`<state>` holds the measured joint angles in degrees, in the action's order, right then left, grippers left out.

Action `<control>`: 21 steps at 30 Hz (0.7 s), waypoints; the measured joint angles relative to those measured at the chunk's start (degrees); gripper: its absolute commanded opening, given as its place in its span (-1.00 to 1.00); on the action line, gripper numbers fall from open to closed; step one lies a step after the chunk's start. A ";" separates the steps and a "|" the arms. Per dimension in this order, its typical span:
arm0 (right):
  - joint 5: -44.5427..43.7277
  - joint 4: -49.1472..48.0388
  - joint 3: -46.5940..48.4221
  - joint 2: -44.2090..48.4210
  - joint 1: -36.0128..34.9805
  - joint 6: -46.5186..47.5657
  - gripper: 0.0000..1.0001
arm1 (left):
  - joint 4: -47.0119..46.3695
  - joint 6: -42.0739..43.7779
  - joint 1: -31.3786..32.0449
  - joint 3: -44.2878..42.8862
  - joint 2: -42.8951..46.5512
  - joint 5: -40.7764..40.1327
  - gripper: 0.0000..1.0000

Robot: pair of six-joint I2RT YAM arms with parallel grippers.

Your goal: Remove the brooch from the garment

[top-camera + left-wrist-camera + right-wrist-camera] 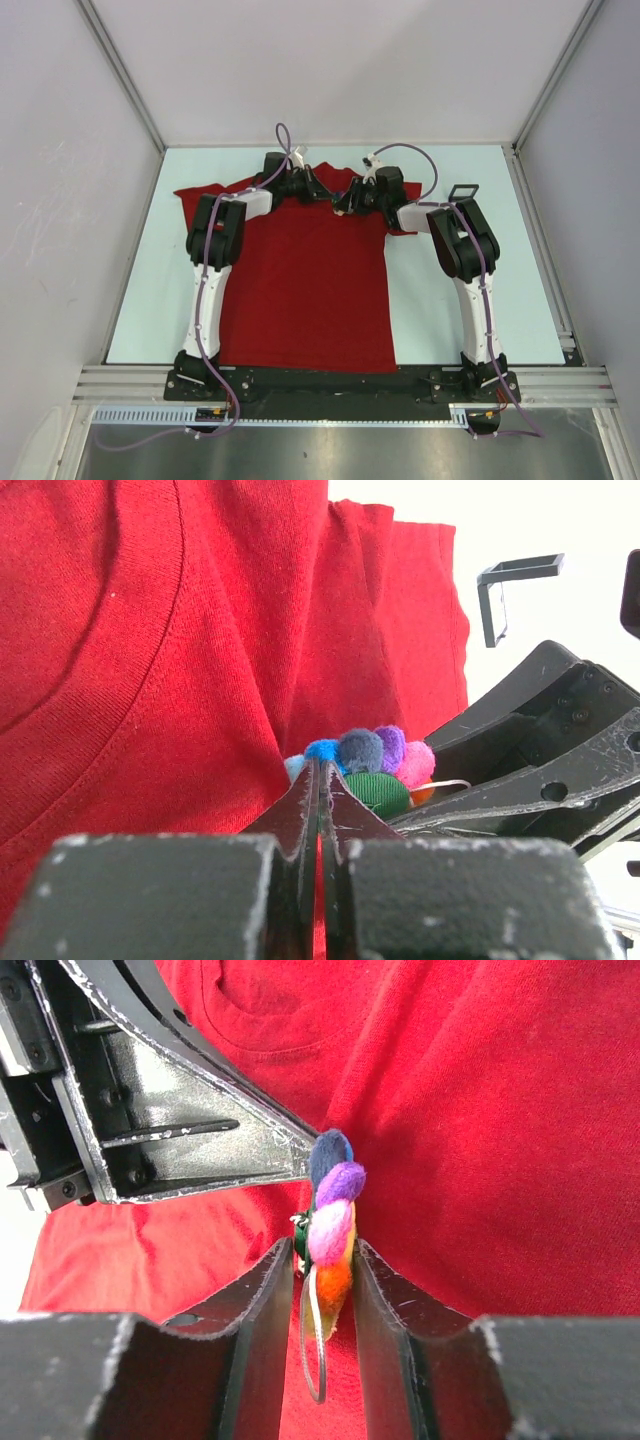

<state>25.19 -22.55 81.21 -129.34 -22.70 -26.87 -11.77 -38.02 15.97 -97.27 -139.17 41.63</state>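
**Brooch bracketed, not yet off the shirt**

The shirt [300, 290] lies flat on the table [450, 310], hem toward the near edge and neck toward the far edge. Both arms reach over it and meet at the neck end, about midway along the far edge. That is where the brooch [333, 1230] sits, standing on edge against a raised fold of red cloth. It shows from above only as a small coloured spot between the grippers.

The left gripper [320, 770] is clenched tight just beside the brooch. A sliver of red shows between its fingers, so it seems to be pinching the cloth there to hold it down.

The right gripper [323, 1260] has a finger on either side of the brooch, and the jaws stand apart by about the brooch's thickness. I cannot tell whether they press on the beads or only straddle them. A thin ring [312, 1350] hangs from the brooch into the gap between the fingers.

Done so far, as I judge it: both arms are in place, the cloth is anchored, and the brooch is lined up between the right fingers.

Left to do: get a firm hold on the brooch, work its fastening free of the cloth, and carry it clear. The fastening is hidden, so how much of it is already loose cannot be told. The brooch touches the shirt and looks attached.
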 measured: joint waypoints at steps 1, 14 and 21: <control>-0.15 0.02 0.02 0.00 -0.04 0.00 -0.33 | -0.11 -0.02 0.00 0.04 0.02 0.02 -0.99; -1.40 2.54 0.98 0.00 -0.42 1.18 -1.00 | -0.94 0.04 0.00 0.55 0.13 -0.22 -0.99; -0.20 2.51 0.98 -0.02 -0.11 0.94 -1.00 | 4.52 5.49 0.04 1.31 3.37 -1.64 -0.41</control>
<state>24.99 -20.03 82.19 -129.36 -22.81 -25.93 -7.25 -32.53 16.01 -95.96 -135.81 39.99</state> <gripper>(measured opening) 0.066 0.129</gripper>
